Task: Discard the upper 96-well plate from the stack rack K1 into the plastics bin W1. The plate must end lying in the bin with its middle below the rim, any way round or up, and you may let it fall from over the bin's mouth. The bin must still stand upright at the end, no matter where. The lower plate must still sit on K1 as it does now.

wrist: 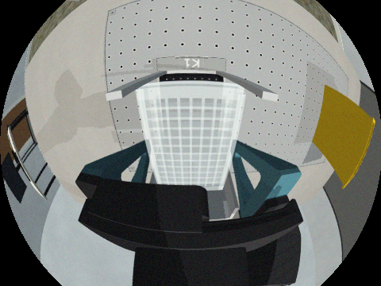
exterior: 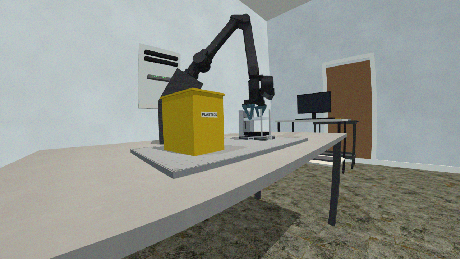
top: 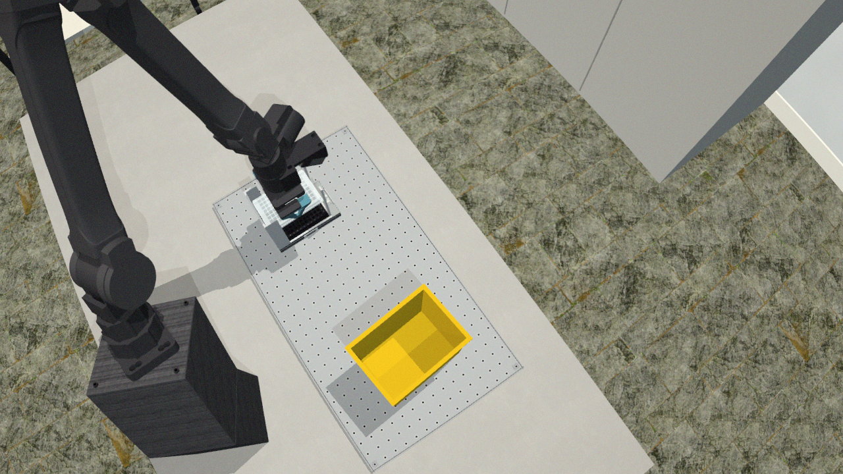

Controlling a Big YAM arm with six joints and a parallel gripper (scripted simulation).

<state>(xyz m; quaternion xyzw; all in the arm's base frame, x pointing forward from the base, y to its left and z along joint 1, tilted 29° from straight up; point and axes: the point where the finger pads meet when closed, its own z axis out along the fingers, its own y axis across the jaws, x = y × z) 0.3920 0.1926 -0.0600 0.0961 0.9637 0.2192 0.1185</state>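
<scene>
My gripper (top: 292, 203) is shut on the upper white 96-well plate (top: 272, 208), its teal fingers gripping the plate's two long sides. In the wrist view the plate (wrist: 190, 135) fills the space between the fingers, with the K1 label (wrist: 192, 63) of the rack above it. In the side view the plate (exterior: 254, 118) hangs level under the gripper (exterior: 254, 110), near the top of rack K1's posts (exterior: 262, 123). The lower black plate (top: 306, 222) (exterior: 252, 132) sits on the rack's base. The yellow plastics bin W1 (top: 408, 343) stands upright and empty, apart from the rack.
Rack and bin stand on a grey perforated baseplate (top: 353, 276) on the beige table. The arm's dark pedestal (top: 170, 383) stands at the table's left edge. The bin (exterior: 192, 121) is taller than the rack. A desk with a monitor (exterior: 313, 103) stands far off.
</scene>
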